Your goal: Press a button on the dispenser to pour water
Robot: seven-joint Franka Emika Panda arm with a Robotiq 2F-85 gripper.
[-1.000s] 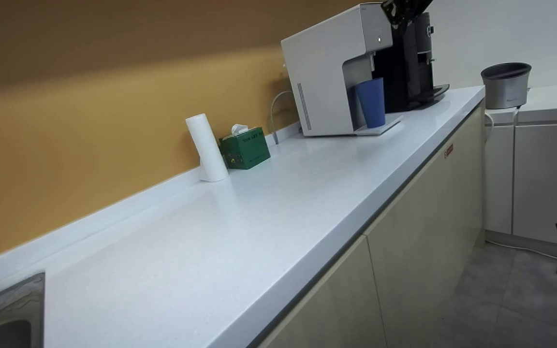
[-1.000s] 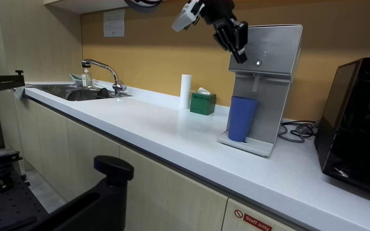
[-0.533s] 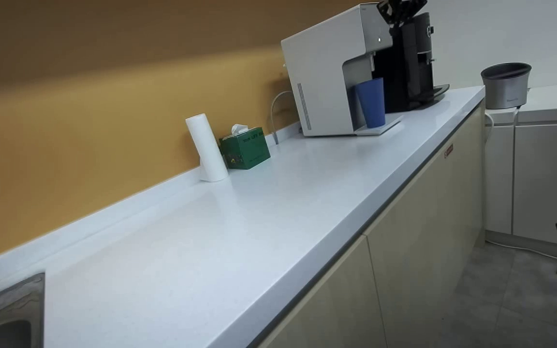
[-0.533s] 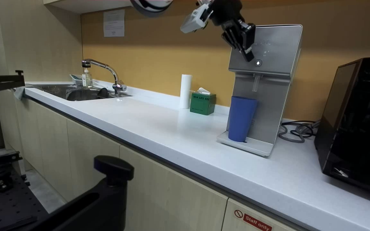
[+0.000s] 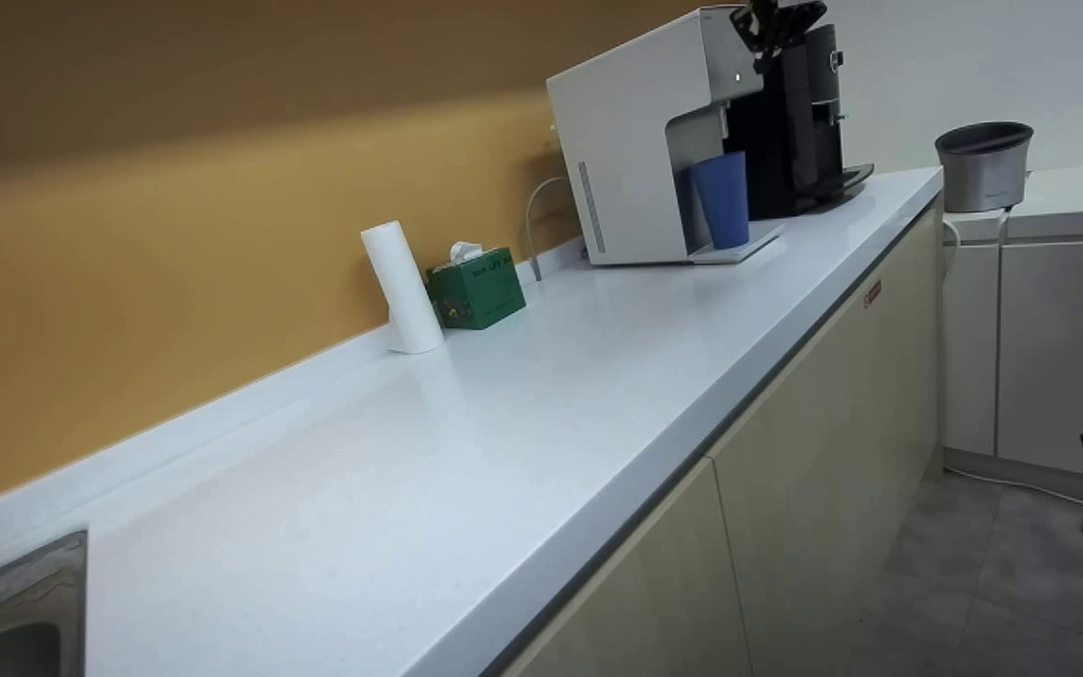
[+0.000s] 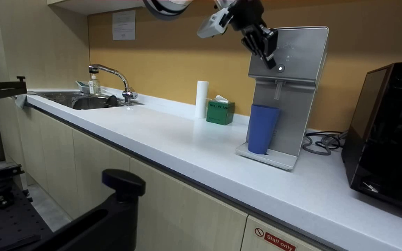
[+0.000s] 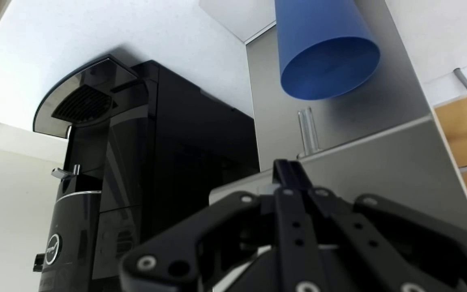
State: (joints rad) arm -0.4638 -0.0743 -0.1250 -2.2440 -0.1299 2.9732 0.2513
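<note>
The dispenser (image 6: 300, 52) is a tall white and grey machine on the counter, seen from its side in an exterior view (image 5: 635, 160) and from above in the wrist view (image 7: 383, 174). Its round lit button (image 6: 280, 68) sits on the front panel above the clear spout (image 6: 278, 90). A blue cup (image 6: 262, 129) stands upright on the drip tray under the spout; its open mouth shows in the wrist view (image 7: 314, 24). My gripper (image 6: 270, 64) is shut and empty, fingertips (image 7: 288, 166) together, just left of the button in that exterior view. I cannot tell whether it touches the panel. The wrist view hides the button.
A black coffee machine (image 7: 193, 134) stands beside the dispenser, close to my gripper, and shows in both exterior views (image 5: 791, 141) (image 6: 389, 139). A green tissue box (image 6: 220, 112) and a white paper roll (image 6: 201, 99) stand by the wall. A sink (image 6: 92, 101) lies farther off.
My gripper has moved towards the dispenser's front panel, right and slightly down beside the button in an exterior view. Most of that motion came in the first half second. Cup and dispenser have not moved.
</note>
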